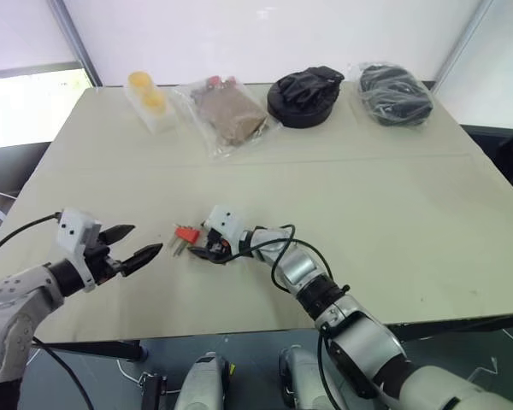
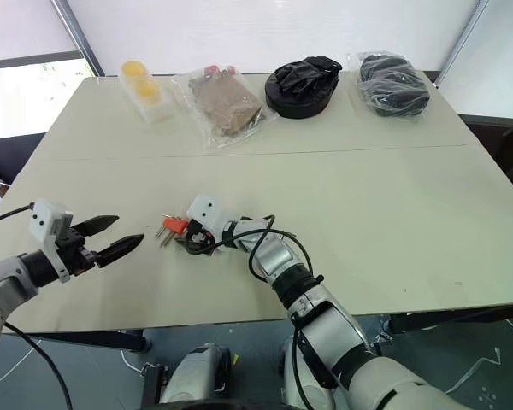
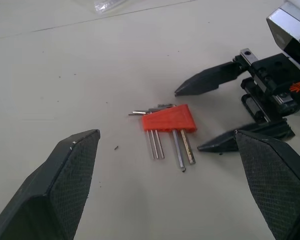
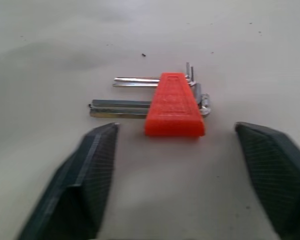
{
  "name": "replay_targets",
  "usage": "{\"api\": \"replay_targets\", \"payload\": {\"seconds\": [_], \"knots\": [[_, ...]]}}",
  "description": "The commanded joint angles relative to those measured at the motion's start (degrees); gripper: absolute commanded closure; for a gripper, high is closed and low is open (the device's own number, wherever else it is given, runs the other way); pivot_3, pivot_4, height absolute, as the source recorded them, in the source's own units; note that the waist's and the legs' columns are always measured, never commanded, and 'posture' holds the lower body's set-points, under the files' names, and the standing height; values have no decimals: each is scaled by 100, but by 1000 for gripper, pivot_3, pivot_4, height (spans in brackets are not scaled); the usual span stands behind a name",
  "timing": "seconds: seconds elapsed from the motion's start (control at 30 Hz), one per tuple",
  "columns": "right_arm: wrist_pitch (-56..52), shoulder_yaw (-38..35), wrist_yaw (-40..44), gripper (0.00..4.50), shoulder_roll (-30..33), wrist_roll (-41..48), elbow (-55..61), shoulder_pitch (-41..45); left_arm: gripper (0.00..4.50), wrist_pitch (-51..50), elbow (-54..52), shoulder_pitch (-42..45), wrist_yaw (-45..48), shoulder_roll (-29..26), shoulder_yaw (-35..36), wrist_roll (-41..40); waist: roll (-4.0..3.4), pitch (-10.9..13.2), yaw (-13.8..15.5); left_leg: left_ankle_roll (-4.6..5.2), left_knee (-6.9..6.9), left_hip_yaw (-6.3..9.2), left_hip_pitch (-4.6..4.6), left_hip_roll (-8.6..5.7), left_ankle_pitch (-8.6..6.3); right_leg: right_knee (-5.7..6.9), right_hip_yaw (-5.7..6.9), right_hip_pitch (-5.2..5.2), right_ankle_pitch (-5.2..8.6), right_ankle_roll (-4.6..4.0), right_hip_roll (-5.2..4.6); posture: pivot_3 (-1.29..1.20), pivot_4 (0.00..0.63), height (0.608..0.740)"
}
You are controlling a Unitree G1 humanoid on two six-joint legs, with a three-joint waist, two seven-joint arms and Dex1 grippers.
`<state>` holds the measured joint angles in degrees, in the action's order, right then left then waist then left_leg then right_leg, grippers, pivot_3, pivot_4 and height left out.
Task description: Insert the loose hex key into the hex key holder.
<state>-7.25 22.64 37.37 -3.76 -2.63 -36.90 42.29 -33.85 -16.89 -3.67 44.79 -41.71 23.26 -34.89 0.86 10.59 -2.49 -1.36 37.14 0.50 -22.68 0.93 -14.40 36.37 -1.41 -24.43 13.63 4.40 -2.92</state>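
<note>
The hex key holder (image 1: 185, 232) is an orange-red block lying flat on the table, with several grey keys (image 3: 165, 145) sticking out of one side and bent ends at the other. I cannot pick out the loose hex key, since every rod I see lies at the block. My right gripper (image 4: 176, 131) is open and low over the table. Its fingers (image 3: 210, 80) stand on either side of the holder's near end (image 4: 174, 107) without touching it. My left gripper (image 1: 146, 238) is open, a short way to the left of the holder and pointing at it.
Along the far edge of the table (image 1: 393, 222) lie a clear box of yellow pieces (image 1: 150, 101), a plastic bag with brown contents (image 1: 227, 113), a black round bundle (image 1: 306, 96) and a bagged black bundle (image 1: 395, 94). The table's front edge is close below both grippers.
</note>
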Motion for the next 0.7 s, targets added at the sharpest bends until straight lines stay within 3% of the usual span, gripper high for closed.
{"api": "replay_targets", "payload": {"seconds": [0.03, 0.1, 0.4, 0.57, 0.7], "knots": [[72, -33, -26, 2801, -38, -101, -207, 42, 0, 160, -46, 77, -22, 9, -8, 50, 0, 0, -3, 0, -1, 0, 0, 0, 0, 0, 0, 0, 0, 0, 0, 0, 150, 740], [145, -5, 3, 3502, -47, -130, -268, 67, 0, 182, -21, 90, -24, 27, -39, 69, 0, 0, -5, 0, -3, 0, 2, 0, 0, 0, -1, 0, 0, 0, -1, 0, 150, 740], [747, 147, 277, 3500, 163, -318, -84, 58, 0, 282, 158, 188, 24, 52, -173, 127, -1, 0, -6, -1, -5, -3, 7, 0, 0, -1, -3, 3, 0, 0, -1, 0, 150, 740], [2366, 310, 86, 3500, 863, -922, 657, 290, 0, 219, 463, 366, 439, -92, -309, 45, 0, 1, -1, -1, -7, -4, -2, -6, 0, -5, -3, -1, 0, 0, -6, 0, 150, 740], [3750, 541, -733, 3500, 1717, -2146, 694, 905, 0, -19, 794, 891, 926, -201, -481, -250, 0, 5, 0, -2, -5, -9, -4, -8, 0, -4, -3, -6, 0, 0, -2, 0, 150, 740]]}}
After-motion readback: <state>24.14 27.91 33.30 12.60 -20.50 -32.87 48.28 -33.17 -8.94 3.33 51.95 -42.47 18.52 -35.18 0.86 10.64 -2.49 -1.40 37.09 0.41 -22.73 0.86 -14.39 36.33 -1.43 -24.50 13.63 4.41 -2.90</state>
